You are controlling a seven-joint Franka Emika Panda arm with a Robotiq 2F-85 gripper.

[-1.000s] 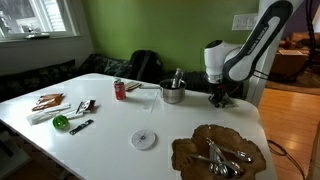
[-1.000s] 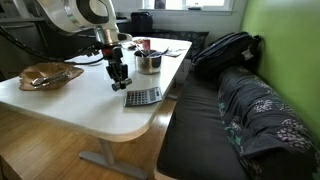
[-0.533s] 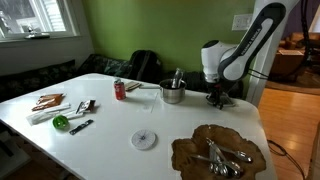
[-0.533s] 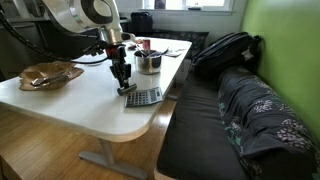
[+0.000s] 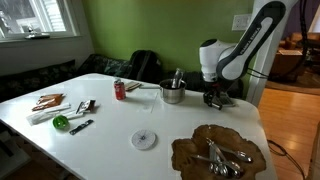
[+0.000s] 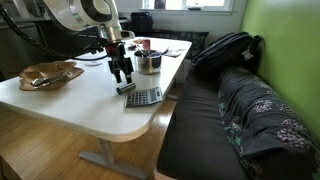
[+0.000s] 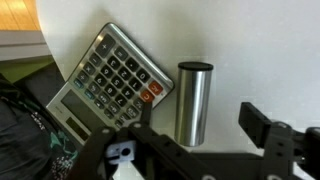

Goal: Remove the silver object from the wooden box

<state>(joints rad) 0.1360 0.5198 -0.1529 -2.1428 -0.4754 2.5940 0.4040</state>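
The silver object [image 5: 226,157], a bunch of shiny spoon-like pieces, lies in the wooden box [image 5: 186,151], a dark wavy-edged tray at the table's near end, also seen as the wooden box [image 6: 50,74]. My gripper [image 5: 215,99] is well away from it, low over the table beside the calculator [image 6: 143,96]. In the wrist view my gripper [image 7: 195,112] is open. Between its fingers a shiny metal cylinder [image 7: 195,95] lies on the white table, with gaps on both sides. The calculator [image 7: 110,72] is right beside it.
A steel pot [image 5: 172,92] stands just beyond the gripper, a red can [image 5: 120,90] past it. A white disc [image 5: 144,138] lies mid-table. Packets, a dark strip and a green object [image 5: 61,121] lie at the far end. A sofa with a backpack [image 6: 225,50] borders the table.
The jaws have gone from partly open to wide open and now stand apart on either side of the metal cylinder. The gripper has lifted slightly above the table.
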